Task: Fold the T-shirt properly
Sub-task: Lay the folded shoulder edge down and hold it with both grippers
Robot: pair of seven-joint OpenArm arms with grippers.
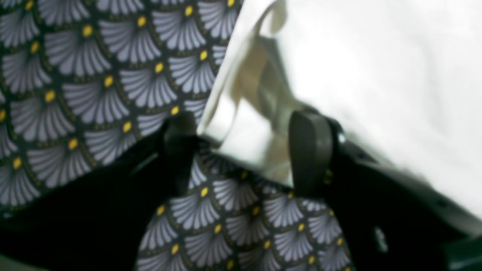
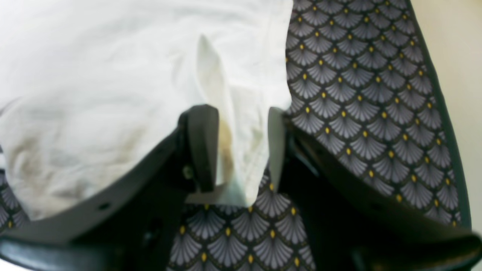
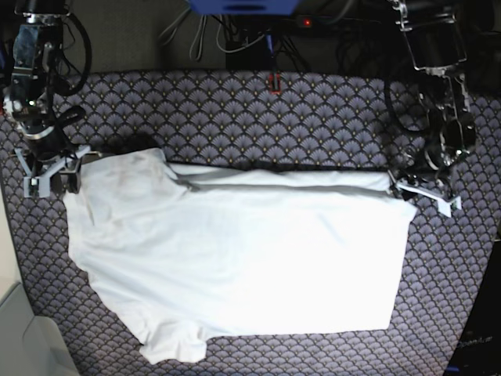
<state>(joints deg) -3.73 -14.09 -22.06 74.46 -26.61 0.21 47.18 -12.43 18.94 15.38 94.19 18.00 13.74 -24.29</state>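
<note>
The white T-shirt (image 3: 235, 258) lies spread flat on the patterned cloth, one sleeve bunched at the near left (image 3: 172, 348). My left gripper (image 3: 419, 186) sits at its far right corner. In the left wrist view the left gripper (image 1: 244, 150) is open, and a raised corner of the T-shirt (image 1: 376, 75) lies loose between the dark fingers (image 1: 310, 150). My right gripper (image 3: 51, 172) is at the far left corner. Seen from the right wrist, the right gripper (image 2: 239, 150) is open above a fold of the T-shirt (image 2: 94, 75).
A dark tablecloth (image 3: 329, 110) with grey fans and yellow dots covers the table. Cables and a blue box (image 3: 243, 6) sit along the back edge, with a small red object (image 3: 274, 81) near them. The cloth's edge (image 2: 448, 124) borders a pale surface.
</note>
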